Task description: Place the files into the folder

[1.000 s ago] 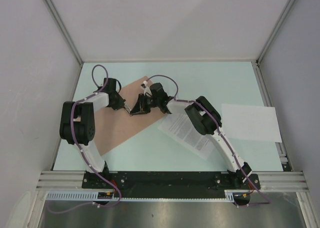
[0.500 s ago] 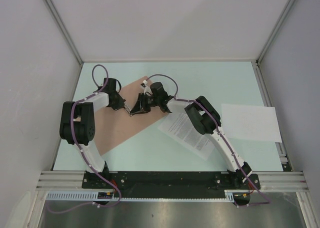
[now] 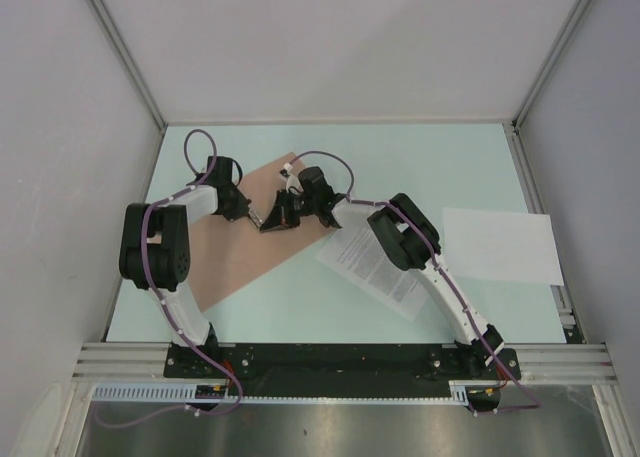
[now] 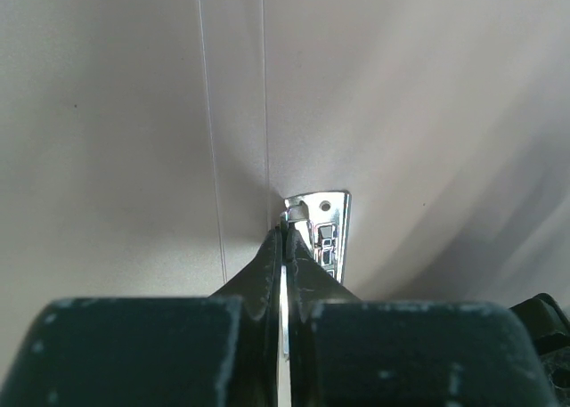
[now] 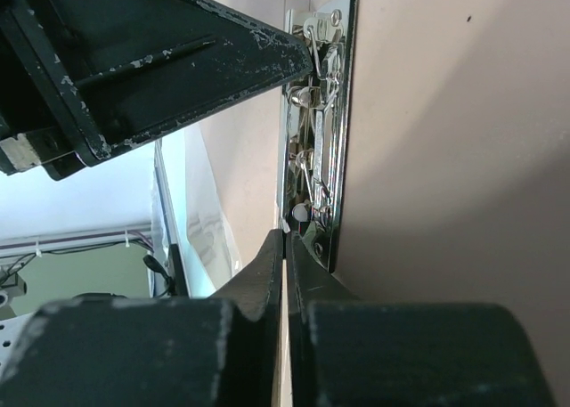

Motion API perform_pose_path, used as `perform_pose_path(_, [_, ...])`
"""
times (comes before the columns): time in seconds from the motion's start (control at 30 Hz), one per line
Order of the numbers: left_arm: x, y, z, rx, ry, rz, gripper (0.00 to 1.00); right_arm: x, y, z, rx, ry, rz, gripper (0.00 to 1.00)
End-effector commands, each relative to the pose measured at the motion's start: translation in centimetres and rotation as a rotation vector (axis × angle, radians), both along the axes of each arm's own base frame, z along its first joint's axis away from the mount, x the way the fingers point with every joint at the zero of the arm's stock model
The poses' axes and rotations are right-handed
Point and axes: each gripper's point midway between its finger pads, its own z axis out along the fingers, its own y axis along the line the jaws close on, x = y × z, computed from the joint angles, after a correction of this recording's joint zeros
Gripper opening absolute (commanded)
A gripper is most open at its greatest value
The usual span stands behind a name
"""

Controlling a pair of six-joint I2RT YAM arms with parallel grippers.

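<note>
The salmon folder [image 3: 235,252] lies flat on the left half of the table, and its inner face [image 5: 445,202] fills the left wrist view. A shiny metal clip [image 5: 321,131] is fixed to it. My left gripper [image 3: 244,213] is shut, with its tip at one end of the clip [image 4: 325,233] and a thin bright strip pinched between the jaws. My right gripper [image 5: 287,238] is shut too, its tips pressed against the clip's other end. The files lie outside the folder. The printed sheet [image 3: 375,272] is partly under my right arm, and the plain white one [image 3: 500,245] is at the right edge.
The left gripper's black finger [image 5: 223,60] crosses the top of the right wrist view, close to my right fingers. Grey walls enclose the pale green table [image 3: 420,167] on three sides. Both arm bases sit on the black rail [image 3: 340,362] at the near edge.
My right gripper's jaws have closed at the clip. Both arms and the folder have hardly moved, and the two sheets lie where they were.
</note>
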Motion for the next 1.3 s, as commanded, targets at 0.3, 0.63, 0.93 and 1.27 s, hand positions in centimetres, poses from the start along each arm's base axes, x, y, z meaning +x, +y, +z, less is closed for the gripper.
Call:
perform_pose_path(0.3, [-1.8,0.6,1.8,0.061,0.031,-0.100,0.25,0.1,-2.4,-4.3,-0.342,-0.103,-0.046,0.00])
perform_pose_path(0.63, [-6.0,-0.6,3.7,-0.011,-0.019,-0.056,0.14,1.4,-4.1,-6.0,-0.488,-0.155,-0.101,0.00])
perform_pose_path(0.93, [-9.9,-0.4,-2.6,0.019,0.213,0.002,0.00,2.6,-7.1,-7.8,-0.742,-0.203,-0.238,0.00])
perform_pose_path(1.27, [-11.1,1.2,-3.2,0.112,0.289,0.000,0.00,3.7,-10.6,-10.2,-1.033,-0.219,-0.322,0.00])
